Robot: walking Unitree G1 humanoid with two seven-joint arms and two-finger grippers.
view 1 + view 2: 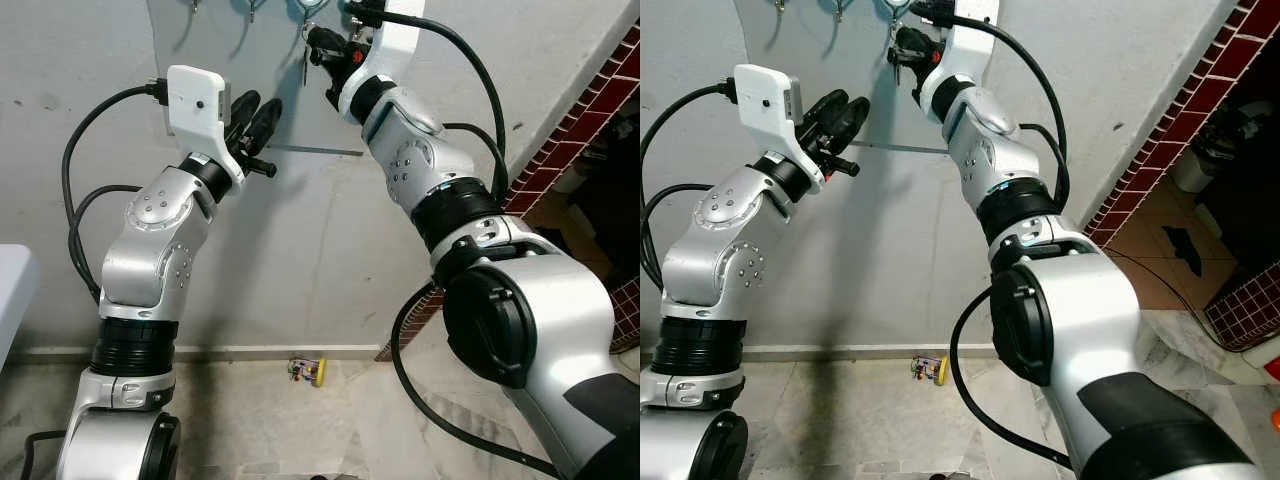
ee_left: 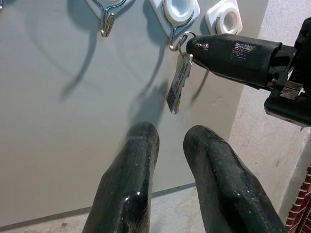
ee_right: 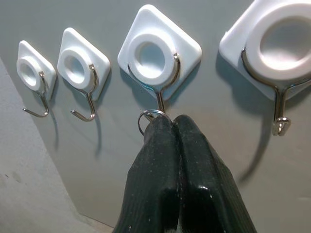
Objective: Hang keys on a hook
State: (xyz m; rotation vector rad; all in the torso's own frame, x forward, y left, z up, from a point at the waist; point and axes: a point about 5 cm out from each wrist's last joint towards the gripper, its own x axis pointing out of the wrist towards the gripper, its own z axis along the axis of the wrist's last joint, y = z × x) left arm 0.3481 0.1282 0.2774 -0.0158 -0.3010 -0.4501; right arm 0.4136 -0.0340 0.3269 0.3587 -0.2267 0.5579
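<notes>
Pinching the key ring [image 3: 148,118] at a wall hook [image 3: 160,99], the right tool [image 3: 176,127] is clamped; the left wrist view shows the key [image 2: 178,85] dangling below. The left tool [image 2: 171,141] stands narrowly parted, empty.

Arms: silver shells, joined by ribbed black rings.
Cables: black, looped beside each arm.
Wrist housings: white, boxy.
Fingers [image 2: 127,189]: long, glossy black, rounded.

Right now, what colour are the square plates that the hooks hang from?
White. The hook plates are white with a round ring; it shows best in the right wrist view.
</notes>
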